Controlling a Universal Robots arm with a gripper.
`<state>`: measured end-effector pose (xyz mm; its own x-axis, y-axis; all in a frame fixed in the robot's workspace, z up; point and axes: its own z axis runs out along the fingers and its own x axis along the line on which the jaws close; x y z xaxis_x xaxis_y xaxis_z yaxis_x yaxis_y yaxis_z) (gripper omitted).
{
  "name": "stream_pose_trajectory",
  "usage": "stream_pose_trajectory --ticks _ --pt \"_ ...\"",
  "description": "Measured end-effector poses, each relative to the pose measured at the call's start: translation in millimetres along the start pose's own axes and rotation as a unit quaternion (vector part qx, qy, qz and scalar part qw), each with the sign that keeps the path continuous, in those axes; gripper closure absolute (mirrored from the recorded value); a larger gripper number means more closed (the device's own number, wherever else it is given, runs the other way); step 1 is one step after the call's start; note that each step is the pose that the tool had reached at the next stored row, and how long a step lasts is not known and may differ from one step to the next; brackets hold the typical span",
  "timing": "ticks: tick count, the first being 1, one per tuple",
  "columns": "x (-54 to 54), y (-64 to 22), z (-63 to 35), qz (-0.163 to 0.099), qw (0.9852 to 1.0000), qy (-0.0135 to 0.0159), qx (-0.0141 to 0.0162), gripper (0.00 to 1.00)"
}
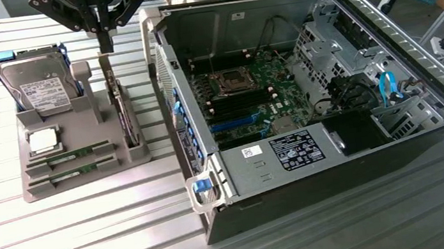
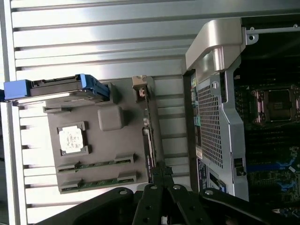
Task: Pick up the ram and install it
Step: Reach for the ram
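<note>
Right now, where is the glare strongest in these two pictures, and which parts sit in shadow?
Exterior view: the slatted table washes out toward the exterior view's left, the processor glares, the ram sits evenly lit, the inside of the computer case is shadowed. Wrist view: the case's silver corner shines, the motherboard stays dim.

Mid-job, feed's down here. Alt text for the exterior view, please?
The gripper, shut and empty, hangs above the upright expansion card in the gray parts tray. Two ram sticks lie in the tray's slots; the open computer case stands on the exterior view's right.
</note>
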<state>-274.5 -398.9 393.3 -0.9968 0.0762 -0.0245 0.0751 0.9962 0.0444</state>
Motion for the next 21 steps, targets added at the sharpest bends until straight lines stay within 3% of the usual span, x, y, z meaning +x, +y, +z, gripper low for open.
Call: stream_pose_trajectory --ticks 21 --pt "15.1 -1.1 -0.4 0.0 1.0 0.0 0.0 0.89"
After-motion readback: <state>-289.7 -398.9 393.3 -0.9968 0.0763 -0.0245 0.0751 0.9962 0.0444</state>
